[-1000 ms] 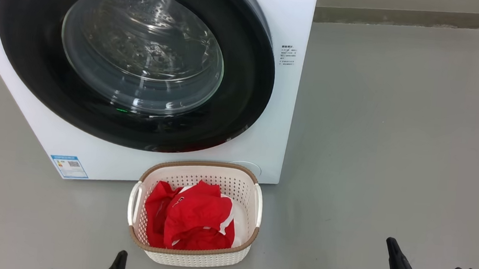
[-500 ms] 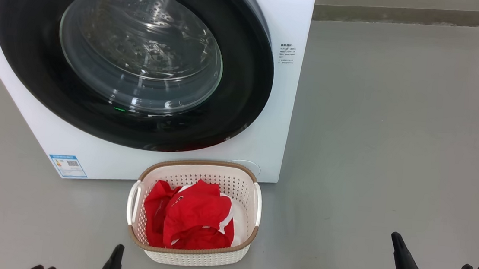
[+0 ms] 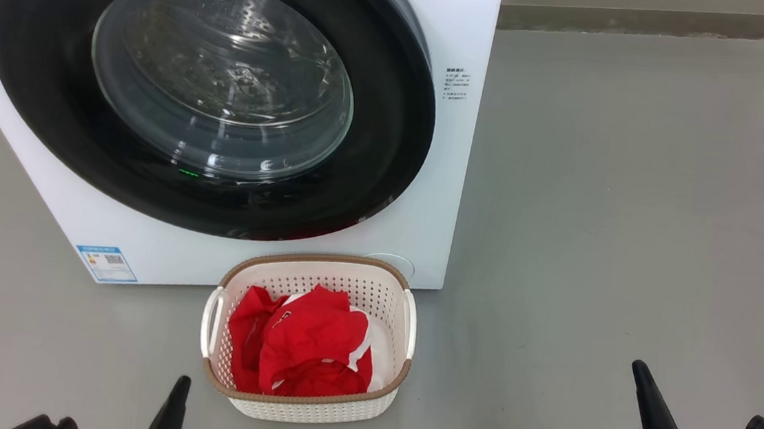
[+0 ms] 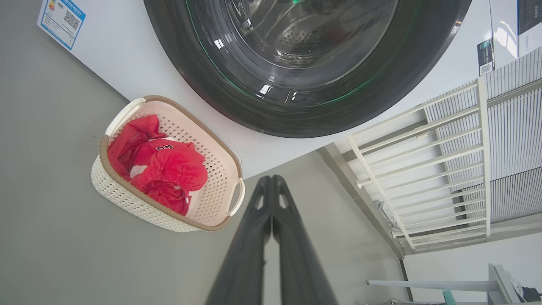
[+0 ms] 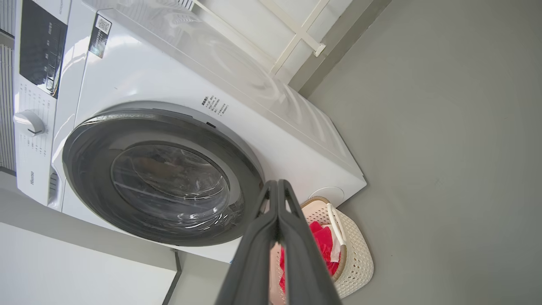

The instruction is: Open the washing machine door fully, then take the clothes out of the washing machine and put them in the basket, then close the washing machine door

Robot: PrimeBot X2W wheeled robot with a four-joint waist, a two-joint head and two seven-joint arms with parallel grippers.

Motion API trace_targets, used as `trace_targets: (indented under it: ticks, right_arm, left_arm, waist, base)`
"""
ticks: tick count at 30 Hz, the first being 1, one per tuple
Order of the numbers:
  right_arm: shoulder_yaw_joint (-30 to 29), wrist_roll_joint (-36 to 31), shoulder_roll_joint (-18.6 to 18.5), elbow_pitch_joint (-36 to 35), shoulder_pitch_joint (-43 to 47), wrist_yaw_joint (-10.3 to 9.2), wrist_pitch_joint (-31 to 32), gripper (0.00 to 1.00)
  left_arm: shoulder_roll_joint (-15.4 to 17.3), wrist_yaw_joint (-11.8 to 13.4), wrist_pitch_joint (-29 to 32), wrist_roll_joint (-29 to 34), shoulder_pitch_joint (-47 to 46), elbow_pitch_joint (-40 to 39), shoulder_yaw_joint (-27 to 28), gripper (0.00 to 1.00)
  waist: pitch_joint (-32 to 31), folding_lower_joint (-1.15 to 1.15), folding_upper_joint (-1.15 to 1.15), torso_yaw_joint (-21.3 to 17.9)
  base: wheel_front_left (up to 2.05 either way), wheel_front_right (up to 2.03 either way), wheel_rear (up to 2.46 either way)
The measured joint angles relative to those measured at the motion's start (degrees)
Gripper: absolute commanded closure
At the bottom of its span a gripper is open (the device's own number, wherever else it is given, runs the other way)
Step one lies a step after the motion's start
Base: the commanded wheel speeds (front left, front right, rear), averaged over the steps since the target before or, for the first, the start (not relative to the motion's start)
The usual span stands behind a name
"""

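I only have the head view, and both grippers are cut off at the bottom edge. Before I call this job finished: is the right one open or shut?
Observer: Shut. The right wrist view shows the right gripper with its jaws pressed together along their length and nothing between them.
Operator: And the left one? Is it carrying any cloth?
Observer: No. In the left wrist view the left gripper is shut and empty. The red clothes all lie inside the basket, which is well apart from the gripper.
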Motion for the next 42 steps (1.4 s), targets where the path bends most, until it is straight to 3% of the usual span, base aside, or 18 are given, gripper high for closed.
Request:
trace_targets:
  ticks: [42]
  right_arm:
    - [-2.99, 24.65, -0.32, 0.82, -5.02, -0.02, 5.69, 1.00]
  left_arm:
    - [-1.75, -5.20, 5.02, -23.93, -4.02, 2.40, 6.79, 1.00]
  waist:
    - [0.70, 0.00, 0.00, -0.46]
  base:
    - [0.00, 0.00, 0.00]
